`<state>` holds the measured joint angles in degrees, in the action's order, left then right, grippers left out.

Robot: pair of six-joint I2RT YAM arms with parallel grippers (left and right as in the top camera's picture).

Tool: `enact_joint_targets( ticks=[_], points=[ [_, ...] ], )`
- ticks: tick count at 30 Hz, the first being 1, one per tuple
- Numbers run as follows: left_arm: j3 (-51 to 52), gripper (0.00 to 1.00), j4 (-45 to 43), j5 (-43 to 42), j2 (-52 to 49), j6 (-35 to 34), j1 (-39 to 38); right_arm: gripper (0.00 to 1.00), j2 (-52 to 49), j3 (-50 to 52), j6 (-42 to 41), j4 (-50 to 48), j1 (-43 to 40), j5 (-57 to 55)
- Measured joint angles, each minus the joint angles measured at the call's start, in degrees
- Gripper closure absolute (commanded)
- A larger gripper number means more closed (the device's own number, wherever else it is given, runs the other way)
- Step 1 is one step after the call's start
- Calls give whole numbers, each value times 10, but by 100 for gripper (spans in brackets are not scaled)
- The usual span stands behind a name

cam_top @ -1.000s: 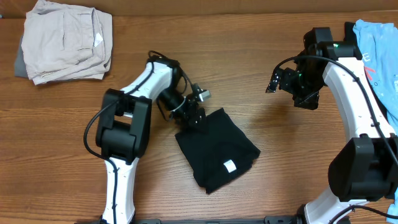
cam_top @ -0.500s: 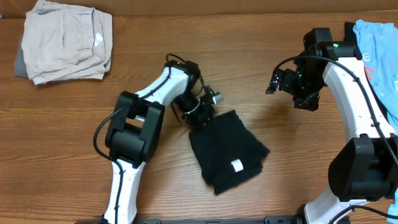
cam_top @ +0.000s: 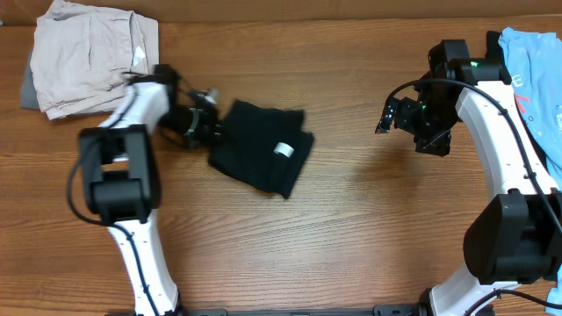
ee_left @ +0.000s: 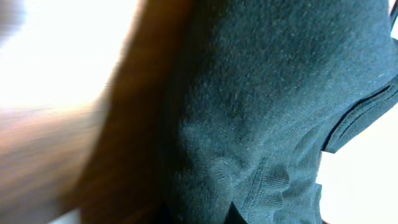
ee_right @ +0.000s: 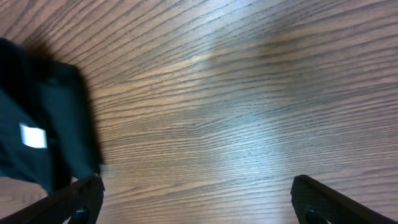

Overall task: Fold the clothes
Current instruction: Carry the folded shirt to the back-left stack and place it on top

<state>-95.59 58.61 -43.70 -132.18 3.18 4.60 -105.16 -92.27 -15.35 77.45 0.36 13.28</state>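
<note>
Near the beige pile [cam_top: 88, 57], the left tool [cam_top: 204, 123] has dragged the folded black T-shirt [cam_top: 259, 151] up-left across the surface [cam_top: 351, 219]. It seems clamped on the hem, though its camera shows only cloth. The right tool [cam_top: 391, 118] hangs wide open and empty, so likely only stacking remains.

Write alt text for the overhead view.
A folded black T-shirt lies on a wooden table, its edge in the left gripper. The right gripper hangs open over bare wood. Beige garment top left, light-blue shirt far right.

Wooden table [cam_top: 334, 219]. Folded black T-shirt [cam_top: 255, 154] left of centre; beige garment [cam_top: 88, 57] top-left corner. At right edge, light-blue shirt [cam_top: 536, 70].
</note>
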Motion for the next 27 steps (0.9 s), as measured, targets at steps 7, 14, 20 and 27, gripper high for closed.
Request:
enact_joint_targets(
  ticks=[7,14,20,27],
  points=[
    [-31,96,19,11,-2,-3,75,0,0,0,0,-7,0,0],
    [-163,96,37,50,-5,-22,85,0,0,0,2,-7,0,0],
    [-267,96,-3,102,-5,-86,85,0,0,0,2,-6,0,0],
    [-303,96,-123,149,-5,-153,87,0,0,0,4,11,0,0]
  ],
)
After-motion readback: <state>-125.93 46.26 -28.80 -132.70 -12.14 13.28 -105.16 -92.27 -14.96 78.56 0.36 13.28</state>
